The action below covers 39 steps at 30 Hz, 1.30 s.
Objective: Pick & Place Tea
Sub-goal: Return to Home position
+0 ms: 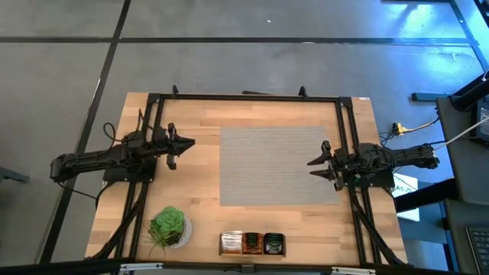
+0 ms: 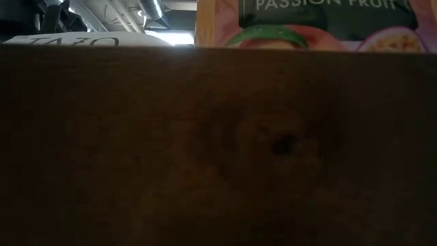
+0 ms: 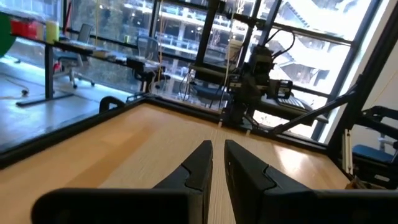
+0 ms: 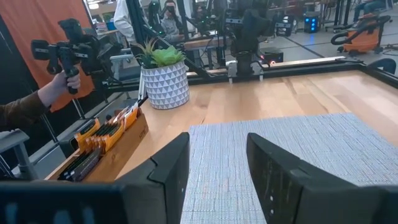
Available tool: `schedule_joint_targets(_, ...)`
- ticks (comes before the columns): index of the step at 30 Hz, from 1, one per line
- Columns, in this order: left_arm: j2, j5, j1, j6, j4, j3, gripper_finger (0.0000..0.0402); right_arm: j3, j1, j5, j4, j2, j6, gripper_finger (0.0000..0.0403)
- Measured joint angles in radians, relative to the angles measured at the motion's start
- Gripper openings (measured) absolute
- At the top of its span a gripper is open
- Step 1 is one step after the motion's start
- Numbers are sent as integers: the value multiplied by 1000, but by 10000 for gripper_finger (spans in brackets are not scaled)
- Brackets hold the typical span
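The tea sachets point(image 1: 252, 243), orange, white and black, stand on edge in a low wooden box point(image 1: 222, 246) at the table's near edge. The right wrist view shows them as orange and dark packets point(image 4: 99, 134). My left gripper point(image 1: 183, 147) hovers level over the table's left part, away from the tea. Its fingers point(image 3: 202, 165) are almost together with only a thin slit between them, and nothing is held. My right gripper point(image 1: 313, 166) hovers open at the right edge of the grey mat point(image 1: 275, 164), its fingers point(image 4: 171, 165) pointing across the mat.
A green plant in a white pot point(image 1: 168, 226) stands left of the box. A black frame point(image 1: 244, 97) borders the table. In the low view the box's wooden wall point(image 2: 218, 150) blocks the table. A person's hand with a camera rig point(image 4: 62, 71) shows beyond the table.
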<state>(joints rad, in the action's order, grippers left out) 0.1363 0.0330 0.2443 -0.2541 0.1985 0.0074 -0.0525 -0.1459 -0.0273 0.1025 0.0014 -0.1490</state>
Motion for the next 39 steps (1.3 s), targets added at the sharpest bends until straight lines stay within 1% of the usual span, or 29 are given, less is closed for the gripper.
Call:
schedule_joint_targets(6, -133, -15, 0, -1, -122, 0, 38, 0, 0, 0, 0, 0, 0, 161)
schedule_joint_targets(10, -136, -23, 0, -9, -157, 3, 38, 0, 0, 0, -2, 0, 0, 161)
schedule_joint_targets(15, -135, -70, 0, -12, -172, 5, 38, 0, 0, 0, -16, 0, 23, 161)
schedule_joint_targets(18, -128, -62, 0, -13, -193, 5, 38, 0, 0, 0, -18, 0, 40, 161)
schedule_joint_targets(20, -128, -57, 0, -12, -193, 5, 38, 13, 0, 4, -56, 0, 55, 161)
schedule_joint_targets(27, -128, -62, -1, -12, -195, 5, 38, 27, 0, 128, -99, 1, 154, 161)
schedule_joint_targets(33, -128, -62, -1, -13, -195, 6, 38, 27, 0, 131, -99, 1, 209, 161)
schedule_joint_targets(39, -127, -62, -1, -12, -195, 6, 38, 27, 0, 131, -99, 1, 211, 161)
